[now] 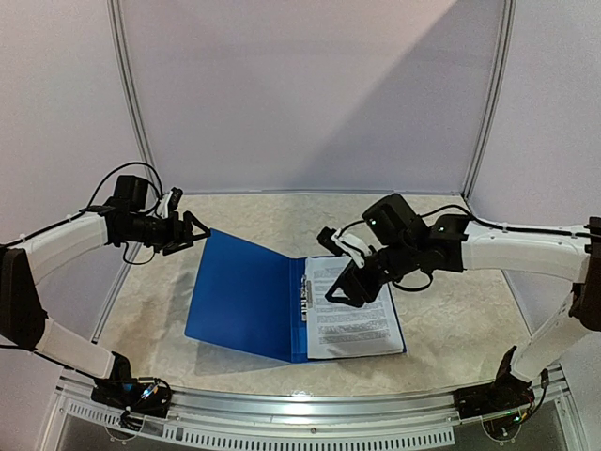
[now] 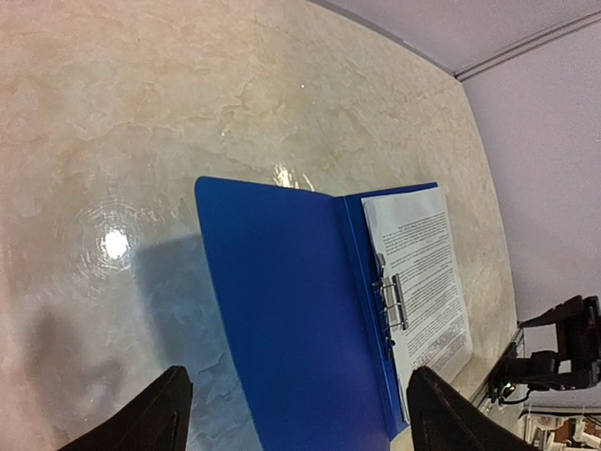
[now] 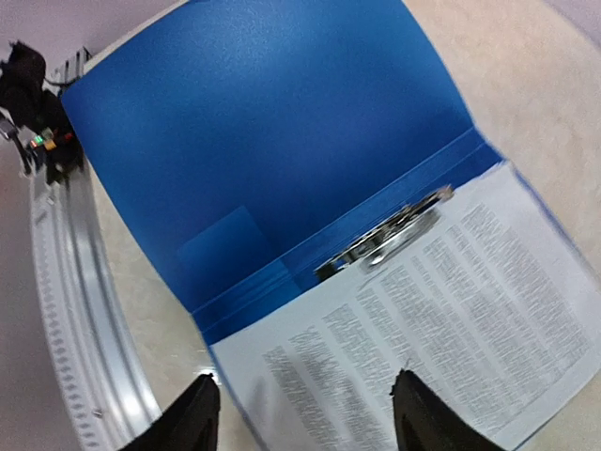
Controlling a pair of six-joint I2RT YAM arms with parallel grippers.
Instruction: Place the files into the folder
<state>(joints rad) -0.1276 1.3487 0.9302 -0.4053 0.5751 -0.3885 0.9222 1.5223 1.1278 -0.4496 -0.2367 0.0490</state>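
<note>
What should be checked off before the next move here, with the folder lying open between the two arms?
1. Files on the right half of the folder: ok, they lie flat within its edges.
2. Files secured by the metal clip: cannot tell; the clip sits at their spine-side edge, but whether it grips them is unclear.
3. Left claw free: ok, open and empty, poised over the left cover.
4. Right claw free: ok, open and empty, above the files.
5. Folder closed: not ok, the left cover stands open, seemingly tilted up.
</note>
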